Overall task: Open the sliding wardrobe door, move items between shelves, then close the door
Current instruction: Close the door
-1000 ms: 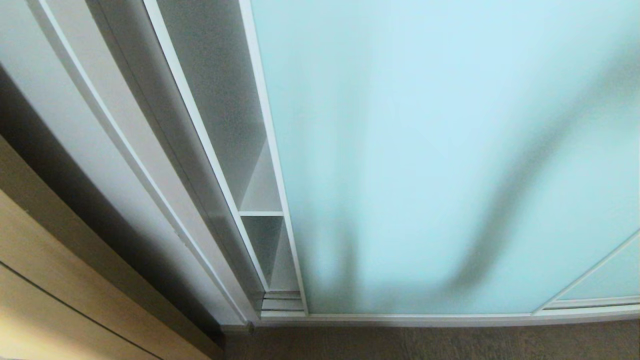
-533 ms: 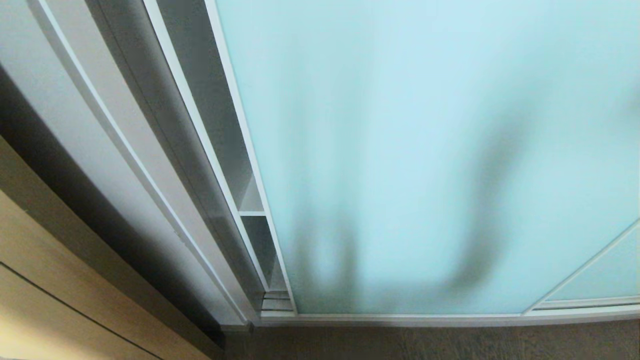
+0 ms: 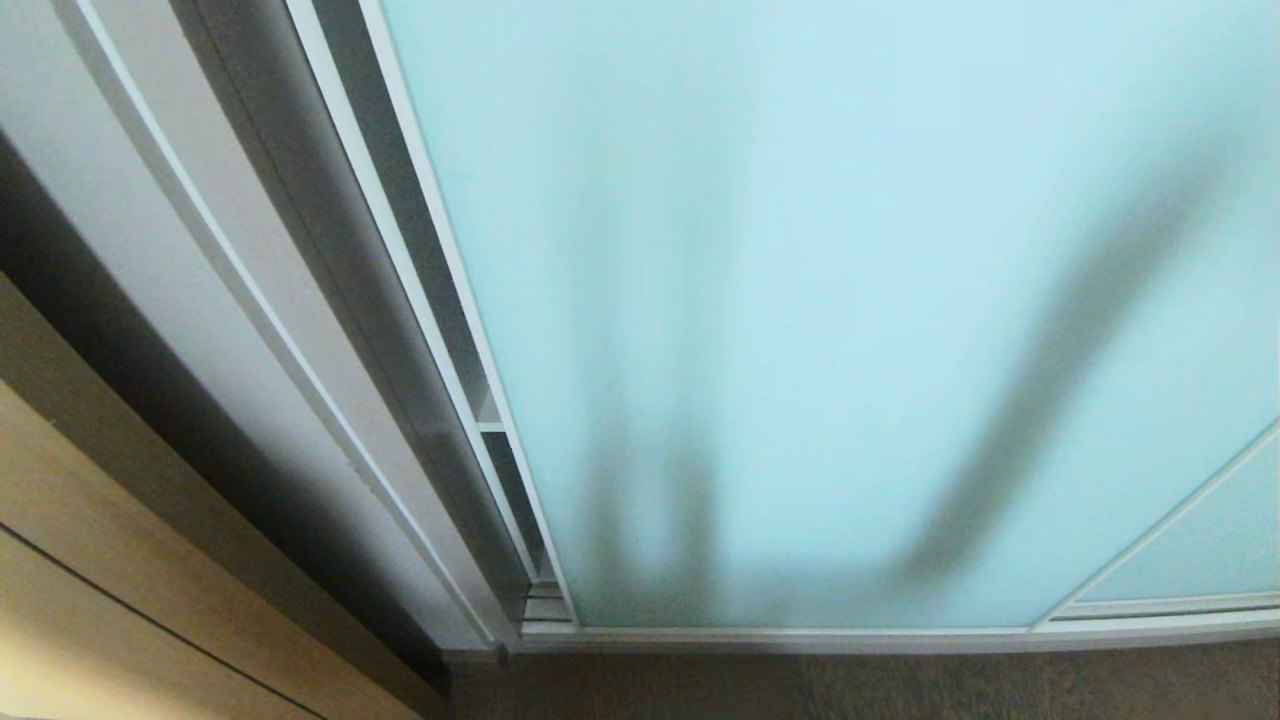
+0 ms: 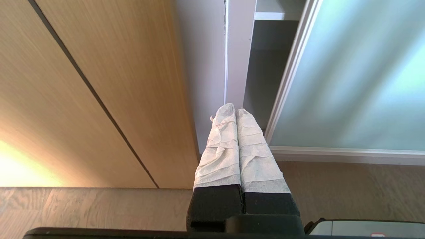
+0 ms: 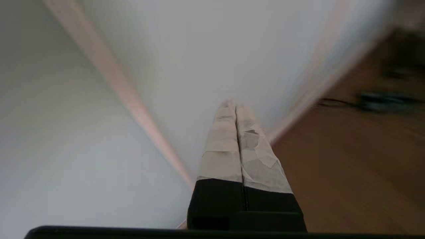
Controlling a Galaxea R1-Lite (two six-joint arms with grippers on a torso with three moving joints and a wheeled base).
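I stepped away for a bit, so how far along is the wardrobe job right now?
Near the end. In hand: the sliding wardrobe door is almost closed, with only a thin gap left showing a white shelf. No cushion shows. The left pincer is shut and empty by the gap; the right pincer is shut, near a pale panel. Left: closing that last gap.

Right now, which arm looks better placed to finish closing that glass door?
Probably the right: the right gripper, shut, is close to the door; the left gripper hangs low, shut.

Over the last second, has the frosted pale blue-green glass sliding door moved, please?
Yes. The frosted pale blue-green glass sliding door slid left toward the white wardrobe side panel, narrowing the gap.
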